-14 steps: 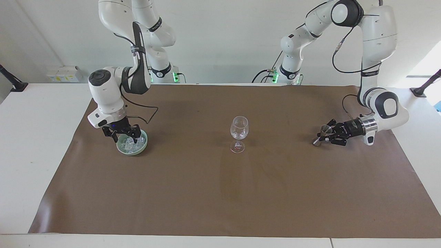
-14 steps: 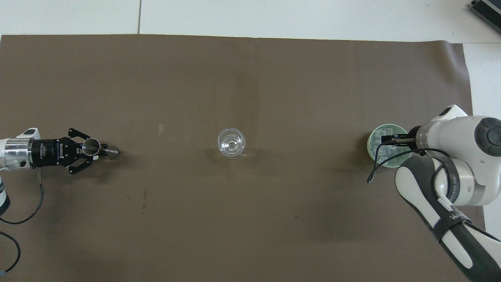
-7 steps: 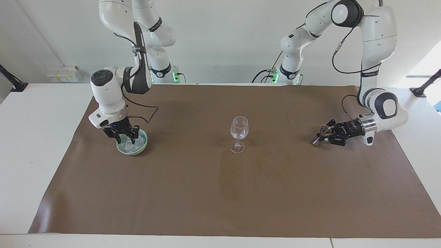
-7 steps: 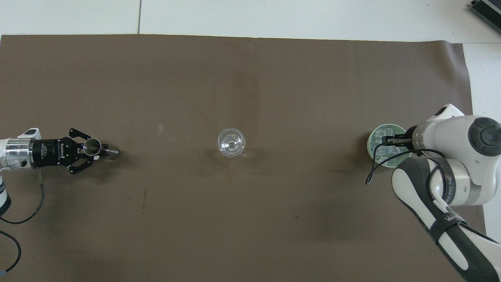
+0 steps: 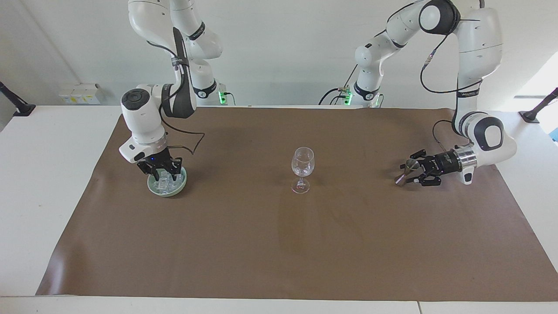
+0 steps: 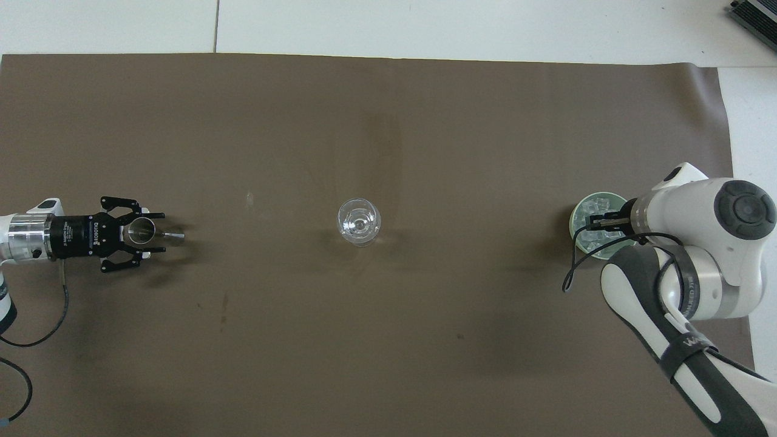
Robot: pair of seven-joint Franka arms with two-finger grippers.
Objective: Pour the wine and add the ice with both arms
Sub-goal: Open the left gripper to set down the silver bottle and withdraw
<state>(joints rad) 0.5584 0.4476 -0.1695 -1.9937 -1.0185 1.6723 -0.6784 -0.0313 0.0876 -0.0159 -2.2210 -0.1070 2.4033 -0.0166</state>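
A clear stemmed glass [image 5: 302,161] [image 6: 359,221] stands at the middle of the brown mat. A pale green bowl [image 5: 173,190] [image 6: 574,227] holding the ice [image 5: 164,186] [image 6: 586,211] sits toward the right arm's end. My right gripper [image 5: 163,176] [image 6: 598,221] points down into the bowl among the cubes. Toward the left arm's end, a small metal jigger [image 5: 409,165] [image 6: 142,229] stands on the mat. My left gripper [image 5: 409,171] [image 6: 159,232] lies level around it, open, its fingers spread on either side of the jigger.
The brown mat [image 5: 279,244] covers most of the white table. The right arm's cable [image 6: 573,267] hangs beside the bowl. Black clamp mounts [image 5: 534,113] stand at the table's ends.
My left gripper has opened and let go of the jigger. The right arm's wrist has shifted a little toward the table's middle and stands more upright over the bowl.
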